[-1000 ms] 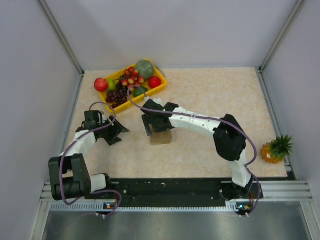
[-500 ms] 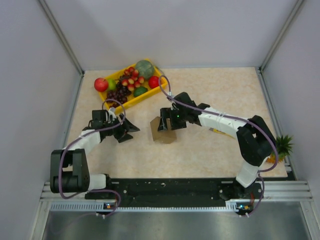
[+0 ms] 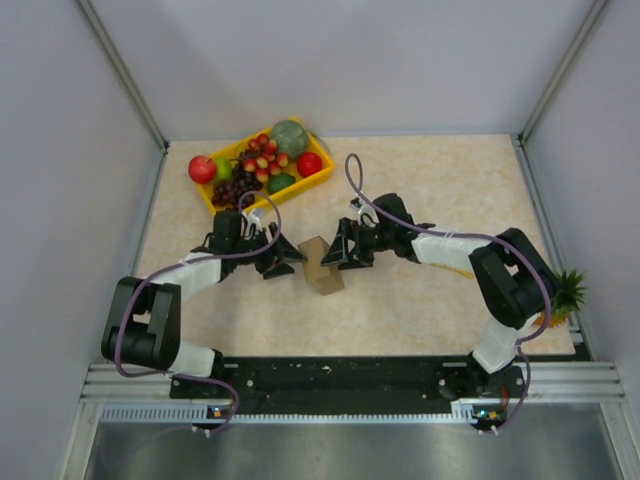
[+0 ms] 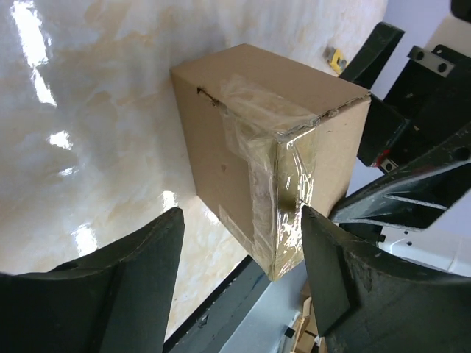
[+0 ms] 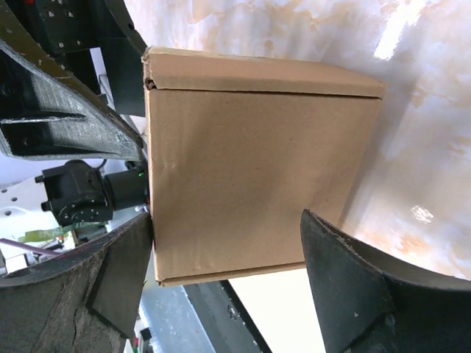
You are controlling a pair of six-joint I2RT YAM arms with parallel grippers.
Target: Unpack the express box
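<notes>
A: From above, where is the box (image 3: 320, 265)?

B: Mid-counter, toward the near edge, between the left end effector (image 3: 290, 262) and the right end effector (image 3: 335, 250). Both are just beside it, one on each side.

A: And the room around it?

B: The counter (image 3: 430, 180) is pale, glossy stone-pattern, so I'd expect cardboard to slide if pushed from one side only. The fruit tray (image 3: 323, 177) sits well apart at the back left, and a pineapple (image 3: 555, 298) is at the far right edge. Grey walls (image 3: 60, 150) close in on three sides.

A: Left wrist view?

B: The left end effector (image 4: 239, 217) is spread wide with the box (image 4: 250, 140) ahead of its tips, nothing gripped. Clear tape (image 4: 257, 118) wraps one corner and runs along a seam. That tape looks slick, so plain cardboard is the better hold.

A: Right wrist?

B: The right end effector (image 5: 227, 220) is also wide apart, with a plain face of the box (image 5: 257, 162) between the fingers. I cannot tell if they touch it. The flap edge shows along the top.

A: How will it handle?

B: Probably light, fairly stiff, but easy to dent. Pinch gently across the flat faces and steady one side while the other works the taped seam.
</notes>
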